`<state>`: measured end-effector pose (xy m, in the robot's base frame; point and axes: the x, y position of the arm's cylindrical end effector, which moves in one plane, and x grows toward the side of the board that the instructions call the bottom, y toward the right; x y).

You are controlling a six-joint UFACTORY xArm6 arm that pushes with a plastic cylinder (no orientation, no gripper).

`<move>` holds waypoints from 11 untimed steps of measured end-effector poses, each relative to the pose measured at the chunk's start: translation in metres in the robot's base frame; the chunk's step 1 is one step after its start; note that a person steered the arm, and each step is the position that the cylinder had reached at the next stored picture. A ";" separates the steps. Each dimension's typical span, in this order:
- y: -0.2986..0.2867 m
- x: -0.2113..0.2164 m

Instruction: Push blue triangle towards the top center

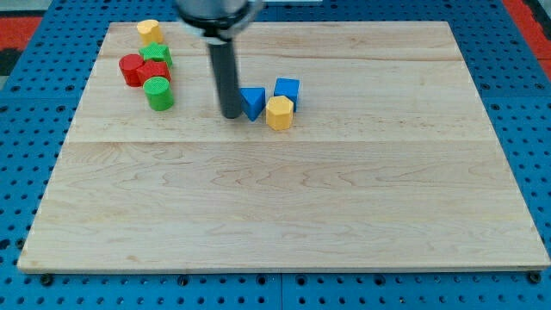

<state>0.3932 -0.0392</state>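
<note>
The arm carries no claw; it ends in a dark rod, so there is nothing to open, close or hold. My tip (232,115) rests on the wooden board (293,215), touching or just beside the blue triangle (253,102) at its 9 o'clock side.

The blue triangle lies left of the board's centre line, in the upper half. A yellow hexagonal block (279,113) sits against it at 4 o'clock, and a blue cube (287,89) stands close at 2 o'clock.

Procedure, as judged from this layout:
1. The target lies at about 1 o'clock from the triangle. Contact from 9 o'clock would drive it into the 2 neighbours.
2. Reposition my tip to roughly 7 o'clock of the triangle.
3. Push slowly, keeping the line through the block's middle to limit rotation.

The cluster of red, green and yellow blocks (151,65) at 10 o'clock is well apart.
</note>
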 end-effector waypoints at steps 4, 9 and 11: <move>0.034 -0.019; 0.022 -0.129; 0.026 -0.130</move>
